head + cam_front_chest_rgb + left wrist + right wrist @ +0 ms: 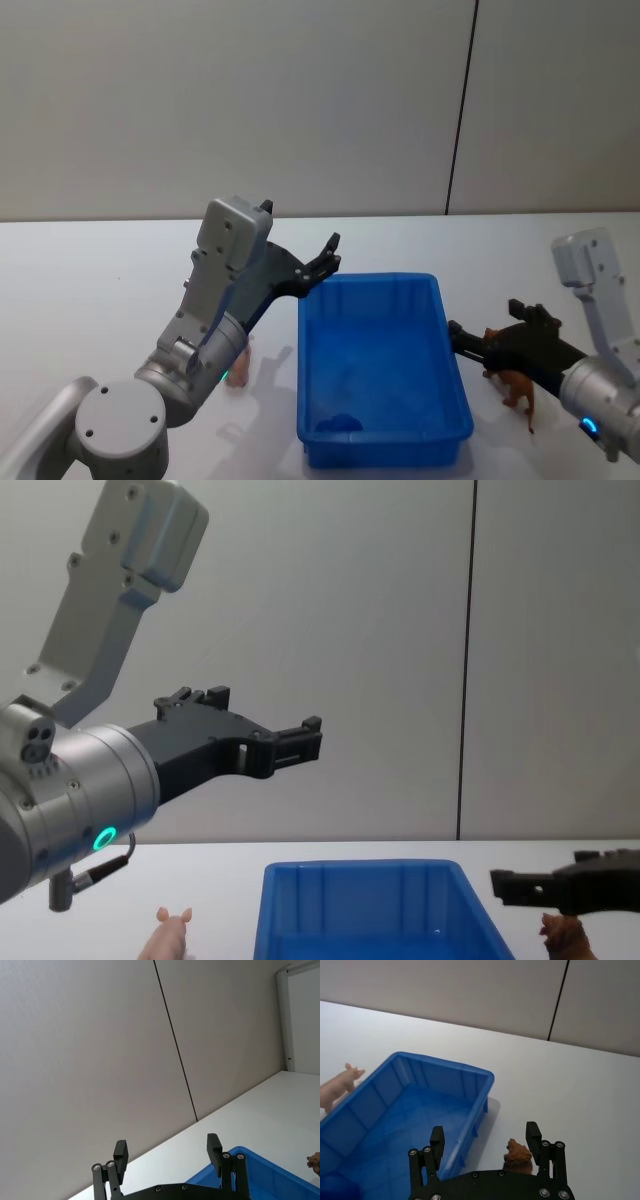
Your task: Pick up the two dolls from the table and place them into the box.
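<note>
The blue box [440,300] stands in the middle of the white table [90,290]. A pale pink pig doll [238,368] stands on the table left of the box, partly behind my left arm; it also shows as the pig doll [340,1084] and the pig doll [170,935]. My left gripper [325,262] hangs open in the air above the box's far left corner, empty, seen again as the left gripper [167,1152]. Right of the box, the reddish-brown doll [512,383] stands on the table. My right gripper [485,1137] is open, with the brown doll [518,1152] below it.
The box [470,1067] holds a darker blue patch at its near left corner. Behind the table rises a plain grey wall with one vertical seam. White tabletop lies open to the far left and behind the box.
</note>
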`<state>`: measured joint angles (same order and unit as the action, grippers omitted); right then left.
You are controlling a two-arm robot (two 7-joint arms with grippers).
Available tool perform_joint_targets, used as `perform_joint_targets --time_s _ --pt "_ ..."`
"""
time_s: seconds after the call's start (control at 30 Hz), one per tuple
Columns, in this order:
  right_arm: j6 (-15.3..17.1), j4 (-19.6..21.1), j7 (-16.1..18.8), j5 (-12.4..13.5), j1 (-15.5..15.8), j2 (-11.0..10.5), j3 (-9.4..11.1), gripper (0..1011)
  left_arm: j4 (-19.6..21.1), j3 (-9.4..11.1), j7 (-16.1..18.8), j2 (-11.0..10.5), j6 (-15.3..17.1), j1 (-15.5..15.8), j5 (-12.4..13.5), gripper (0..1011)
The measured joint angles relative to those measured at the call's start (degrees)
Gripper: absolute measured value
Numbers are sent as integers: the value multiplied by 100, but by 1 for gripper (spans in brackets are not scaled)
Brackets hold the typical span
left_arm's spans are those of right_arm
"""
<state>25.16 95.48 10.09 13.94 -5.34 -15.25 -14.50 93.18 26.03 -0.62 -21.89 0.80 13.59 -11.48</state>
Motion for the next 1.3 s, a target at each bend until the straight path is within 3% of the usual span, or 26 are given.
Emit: perform_joint_targets --time_s 0.63,1.3 --pt "389 -131 -283 -47 65 -98 99 1001 0 0 0 0 0 0 0 1001" --pt "638 -663 -185 -76 -98 7 78 1001 0 0 0 0 0 0 0 1001"
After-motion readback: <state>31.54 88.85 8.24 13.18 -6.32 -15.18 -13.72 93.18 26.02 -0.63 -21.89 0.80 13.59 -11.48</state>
